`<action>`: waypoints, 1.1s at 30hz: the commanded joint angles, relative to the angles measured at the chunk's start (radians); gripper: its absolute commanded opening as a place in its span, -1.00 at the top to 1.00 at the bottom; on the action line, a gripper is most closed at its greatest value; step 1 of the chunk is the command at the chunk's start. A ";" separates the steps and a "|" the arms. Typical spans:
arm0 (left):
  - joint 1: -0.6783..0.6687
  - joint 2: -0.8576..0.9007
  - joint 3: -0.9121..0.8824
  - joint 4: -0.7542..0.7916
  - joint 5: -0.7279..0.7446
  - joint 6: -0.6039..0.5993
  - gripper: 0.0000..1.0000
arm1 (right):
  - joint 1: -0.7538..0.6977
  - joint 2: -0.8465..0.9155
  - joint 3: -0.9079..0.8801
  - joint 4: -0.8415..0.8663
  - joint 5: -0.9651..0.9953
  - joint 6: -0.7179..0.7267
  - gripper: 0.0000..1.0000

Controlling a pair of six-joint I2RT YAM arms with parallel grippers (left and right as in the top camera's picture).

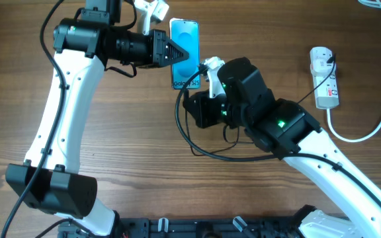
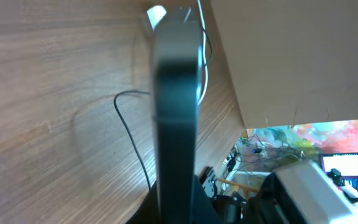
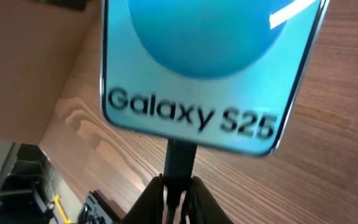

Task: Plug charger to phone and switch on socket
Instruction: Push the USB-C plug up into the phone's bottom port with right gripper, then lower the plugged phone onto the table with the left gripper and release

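Observation:
The phone (image 1: 184,53) has a cyan screen with the text "Galaxy S25" near its lower edge. My left gripper (image 1: 174,50) is shut on its left edge; in the left wrist view the phone (image 2: 178,99) shows edge-on between the fingers (image 2: 178,208). My right gripper (image 3: 180,186) is letting go of the charger's black connector (image 3: 180,158), whose tip meets the phone's lower edge (image 3: 191,106). The thin black cable (image 1: 192,142) loops on the table below. The white socket (image 1: 325,78) with red marking lies at the right, a black plug (image 1: 330,61) in it.
The socket's thick white cord (image 1: 376,125) curves along the right edge of the wooden table. The right arm's body (image 1: 270,119) spans the middle right. The left arm (image 1: 65,99) runs down the left side.

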 commanded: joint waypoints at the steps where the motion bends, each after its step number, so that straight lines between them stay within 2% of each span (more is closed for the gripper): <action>1: -0.014 0.003 0.003 -0.016 0.034 0.019 0.92 | -0.021 0.003 0.022 -0.004 0.053 -0.011 0.60; 4: -0.014 0.003 0.003 -0.018 -0.027 0.017 0.92 | -0.021 0.003 0.022 -0.055 -0.016 -0.045 0.36; 6: -0.014 0.005 0.003 -0.020 -0.093 -0.028 0.92 | -0.021 0.003 0.022 -0.094 -0.033 -0.059 0.24; 7: -0.014 0.011 0.003 -0.035 -0.161 -0.062 0.92 | -0.021 0.003 0.022 -0.119 -0.033 -0.059 0.06; 9: -0.014 0.035 0.003 -0.073 -0.232 -0.067 0.92 | -0.021 0.003 0.022 -0.166 -0.040 -0.085 -0.57; 10: -0.014 0.062 0.003 -0.101 -0.261 -0.067 0.92 | -0.021 0.003 0.022 -0.190 -0.074 -0.139 -0.75; 12: -0.014 0.118 0.003 -0.122 -0.277 -0.067 0.92 | -0.021 0.003 0.022 -0.217 -0.142 -0.198 -0.96; 18: -0.014 0.240 0.003 -0.134 -0.277 -0.066 0.92 | -0.085 0.003 0.022 -0.301 -0.150 -0.198 -0.99; 23: -0.014 0.278 -0.026 -0.124 -0.280 -0.063 0.92 | -0.222 0.003 0.022 -0.372 -0.184 -0.167 -0.99; 29: -0.047 0.278 -0.150 -0.017 -0.273 -0.068 0.92 | -0.286 0.004 0.022 -0.371 -0.225 -0.168 -0.99; 33: -0.091 0.278 -0.191 0.071 -0.273 -0.137 0.92 | -0.286 0.004 0.022 -0.370 -0.216 -0.156 -0.99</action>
